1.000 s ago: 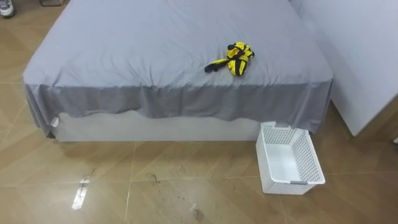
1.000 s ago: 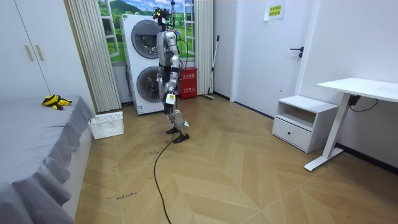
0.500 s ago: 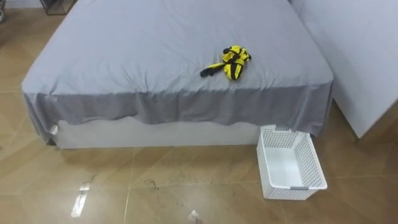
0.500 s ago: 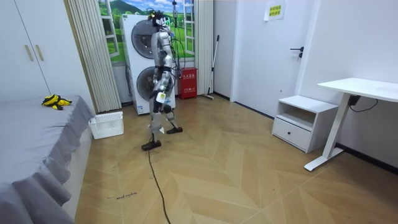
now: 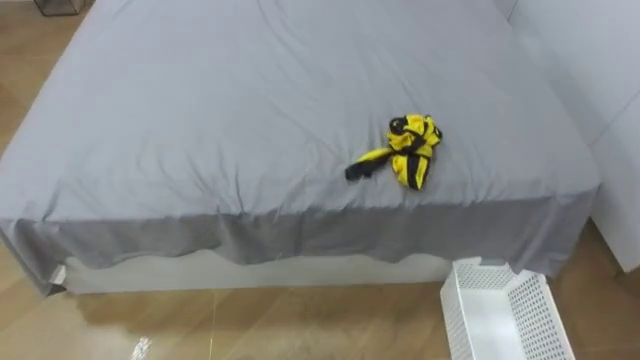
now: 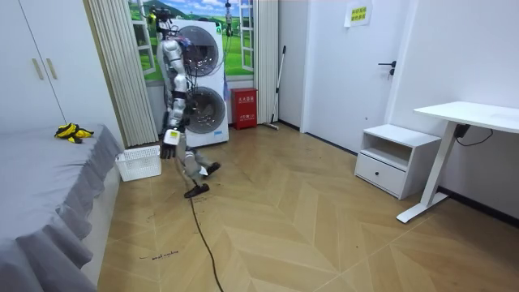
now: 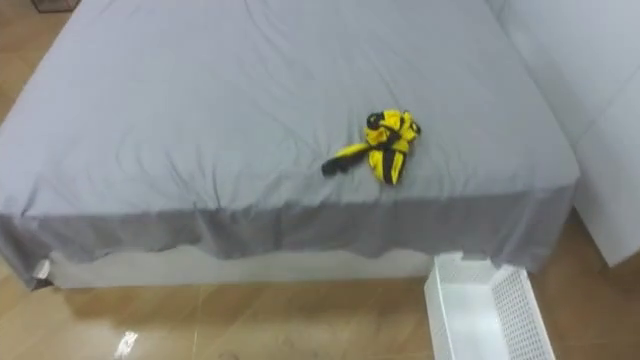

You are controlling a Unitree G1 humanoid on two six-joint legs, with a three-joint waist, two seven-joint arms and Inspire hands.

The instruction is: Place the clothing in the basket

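Walked nearer to the bed point(image 5: 200, 110) since a second ago, off from the washing machines point(image 6: 212, 81) and up beside the basket point(image 5: 478, 267); no change to the clothes point(image 5: 408, 158) themselves. Approach step, by the look of it — nothing picked up yet. Next: close in on the bed's foot edge, reach over the hanging sheet, gather the whole bundle. Yellow and black, bunched in a small crumpled heap, one thin end trailing left, lying on the bed near its edge, up and left of the white lattice basket on the floor. Left hand point(image 6: 169, 146) hanging by the hip — grip open.
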